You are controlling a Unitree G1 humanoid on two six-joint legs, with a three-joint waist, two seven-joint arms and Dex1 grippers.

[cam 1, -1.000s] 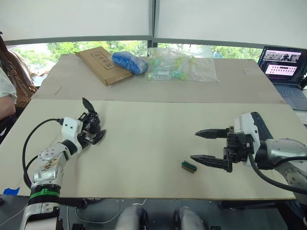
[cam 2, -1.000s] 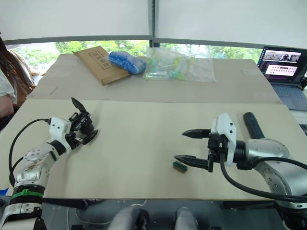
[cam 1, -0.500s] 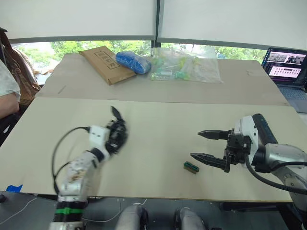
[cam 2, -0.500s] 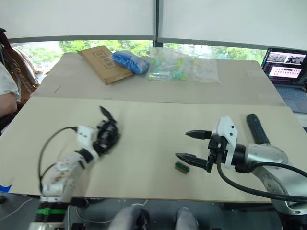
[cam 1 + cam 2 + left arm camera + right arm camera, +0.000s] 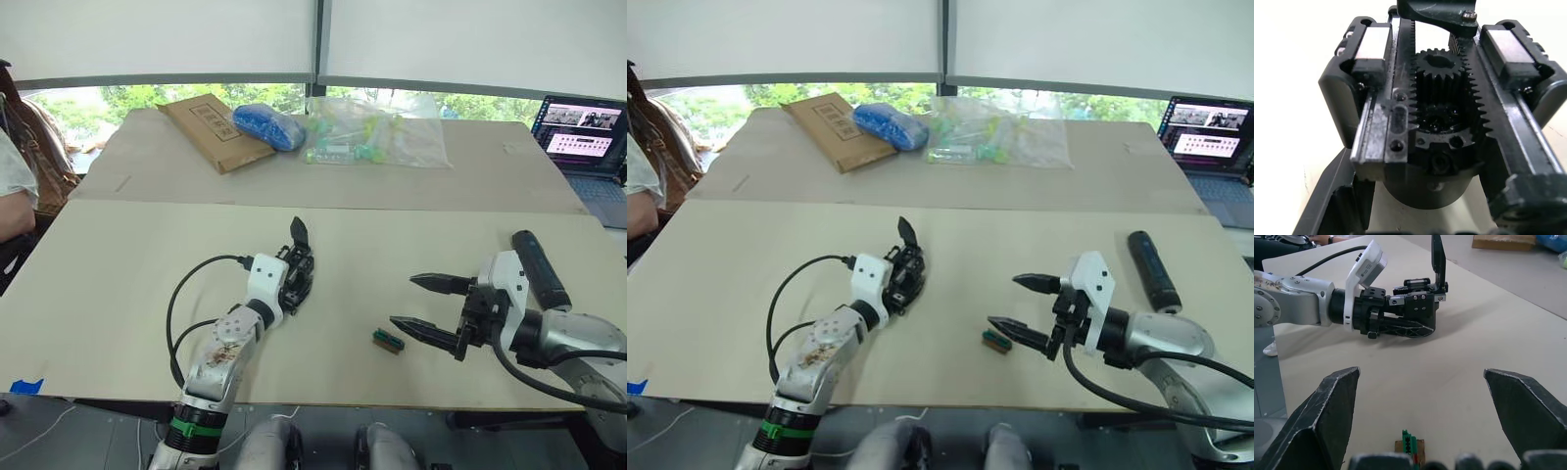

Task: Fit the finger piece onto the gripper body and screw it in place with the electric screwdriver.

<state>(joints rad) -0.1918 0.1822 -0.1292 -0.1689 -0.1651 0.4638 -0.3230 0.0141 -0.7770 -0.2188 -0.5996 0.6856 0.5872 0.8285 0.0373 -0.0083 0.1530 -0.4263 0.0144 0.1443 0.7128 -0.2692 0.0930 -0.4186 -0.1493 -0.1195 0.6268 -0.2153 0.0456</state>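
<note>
Nearest, a small green-and-brown block [image 5: 387, 340] lies just before the right gripper [image 5: 427, 305], whose wedge-shaped black fingers are spread wide. The left gripper [image 5: 294, 279] pinches the gripper body [image 5: 1440, 127], toothed gear and racks exposed, one pointed finger upright. The cylindrical electric screwdriver [image 5: 1150, 268] lies behind the right arm. Farther off, a cardboard envelope [image 5: 211, 130] carries unreadable print.

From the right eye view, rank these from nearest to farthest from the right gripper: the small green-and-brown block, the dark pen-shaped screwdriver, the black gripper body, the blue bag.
1. Small green-and-brown block, just off the right gripper's lower fingertip.
2. Dark pen-shaped electric screwdriver, on its outer side.
3. Black gripper body, across the board, in the left gripper.
4. Blue bag, far table.
</note>
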